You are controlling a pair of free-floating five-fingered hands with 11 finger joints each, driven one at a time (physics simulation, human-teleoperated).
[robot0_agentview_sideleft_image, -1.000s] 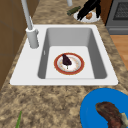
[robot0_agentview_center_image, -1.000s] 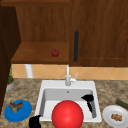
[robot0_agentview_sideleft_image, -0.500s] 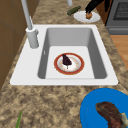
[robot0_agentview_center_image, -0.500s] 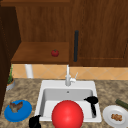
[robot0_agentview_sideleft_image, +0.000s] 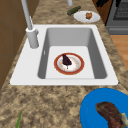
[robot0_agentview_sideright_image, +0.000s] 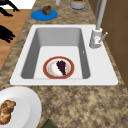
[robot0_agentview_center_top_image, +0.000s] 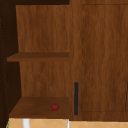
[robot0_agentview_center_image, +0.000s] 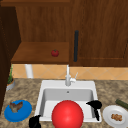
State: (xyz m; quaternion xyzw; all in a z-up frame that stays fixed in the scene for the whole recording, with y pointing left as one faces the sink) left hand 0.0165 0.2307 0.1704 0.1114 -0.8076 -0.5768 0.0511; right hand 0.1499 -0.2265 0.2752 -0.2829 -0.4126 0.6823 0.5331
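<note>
**Hand and Object Status at the Sink**

I observed the right hand [robot0_agentview_center_image: 94, 105] above the right rim of the sink [robot0_agentview_center_image: 67, 86] in the front view; its fingers pointed downward and were relaxed, holding nothing; it hung just beside the white plate [robot0_agentview_center_image: 115, 116] carrying a browned pastry [robot0_agentview_center_image: 116, 117]. I observed the left hand [robot0_agentview_center_image: 35, 121] low at the front left corner of the sink, near the blue plate [robot0_agentview_center_image: 18, 111]; I could not tell whether its fingers were spread or curled.

In the left side view, the red-rimmed plate [robot0_agentview_sideleft_image: 69, 63] lay flat on the sink floor, around the middle; a dark wedge of food [robot0_agentview_sideleft_image: 66, 60] rested on its middle. In the front view a large red round shape [robot0_agentview_center_image: 67, 114] covered that part of the basin.

The blue plate sat on the surface left of the sink and carried a brown piece of food [robot0_agentview_center_image: 15, 106]; a green vegetable [robot0_agentview_center_image: 122, 103] lay just behind the white plate. The faucet [robot0_agentview_center_image: 67, 77] stood upright at the back rim. A small red fruit [robot0_agentview_center_image: 55, 52] rested on the open shelf [robot0_agentview_center_image: 37, 53], left of the dark cabinet handle [robot0_agentview_center_image: 76, 45].
</note>
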